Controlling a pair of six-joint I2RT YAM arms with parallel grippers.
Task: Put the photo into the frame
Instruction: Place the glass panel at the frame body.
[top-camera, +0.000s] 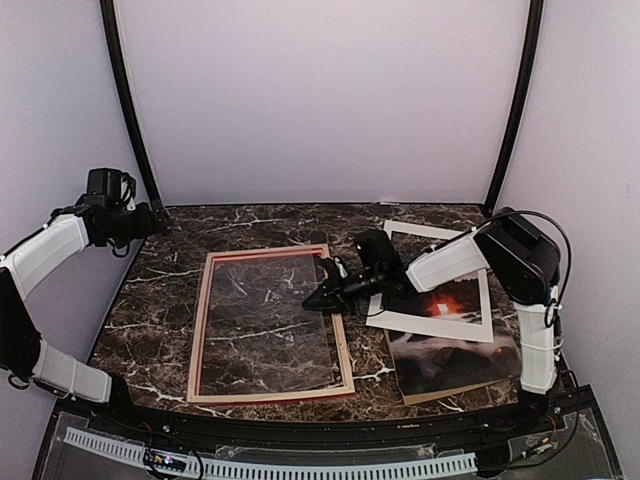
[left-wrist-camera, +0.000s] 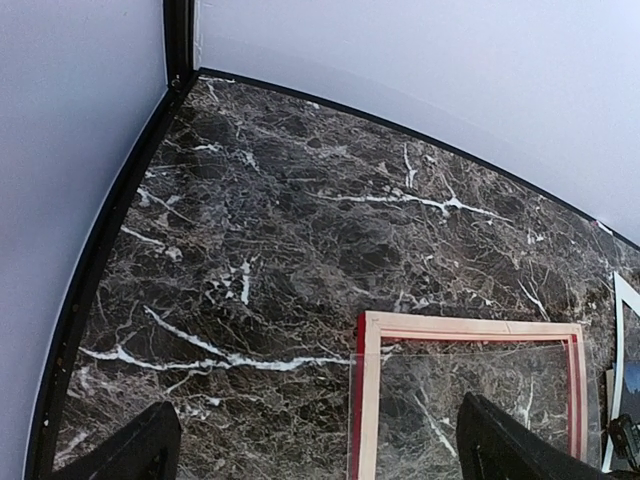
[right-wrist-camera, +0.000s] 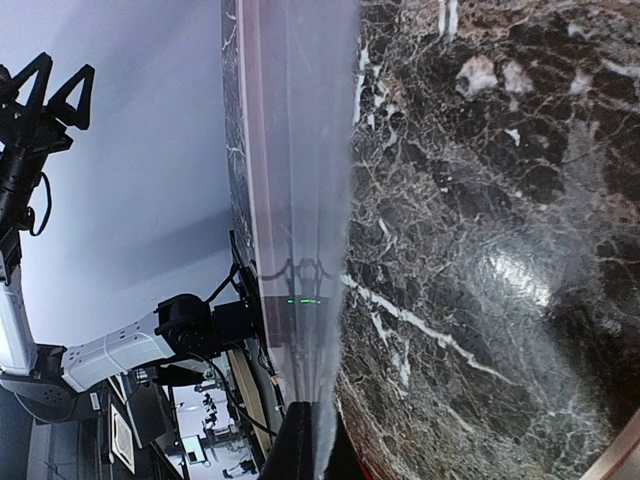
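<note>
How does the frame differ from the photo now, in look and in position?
The frame is an open pale wood rectangle with the marble table showing through; the photo is a dark print with an orange glow. The frame lies left of centre; the photo lies at the right, partly under the white mat. The right gripper is at the frame's edge, not at the photo. Both are rectangular.

Dark, white-veined marble tabletop (top-camera: 260, 225) carries a thin-railed pale-wood rectangular frame (top-camera: 200, 330) at centre-left and a dark photo print with an orange glow at lower right.
</note>
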